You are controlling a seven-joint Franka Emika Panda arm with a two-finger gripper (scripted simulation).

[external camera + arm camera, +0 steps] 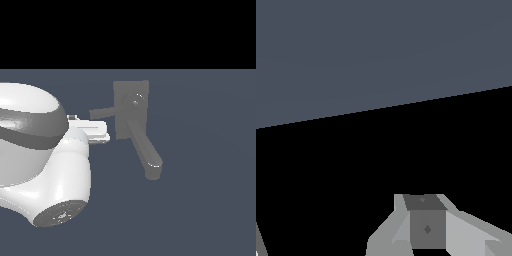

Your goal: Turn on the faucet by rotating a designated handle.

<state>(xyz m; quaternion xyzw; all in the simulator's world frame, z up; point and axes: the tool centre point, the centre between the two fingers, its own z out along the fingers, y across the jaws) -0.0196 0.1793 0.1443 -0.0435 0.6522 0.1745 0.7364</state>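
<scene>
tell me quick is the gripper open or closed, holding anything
Gripper: cannot be told; the arm hides most of it in the exterior view. It sits just under the handle, with no grip on it visible.

Support is a flat, matte slate-blue floor plane (210, 200), uniform, no texture or seams. Standing on it: the matte grey faucet (131, 107), with rectangular backplate, round hub and thick spout. The bulky white end of the robot arm is to the exterior view's left of the faucet.
</scene>
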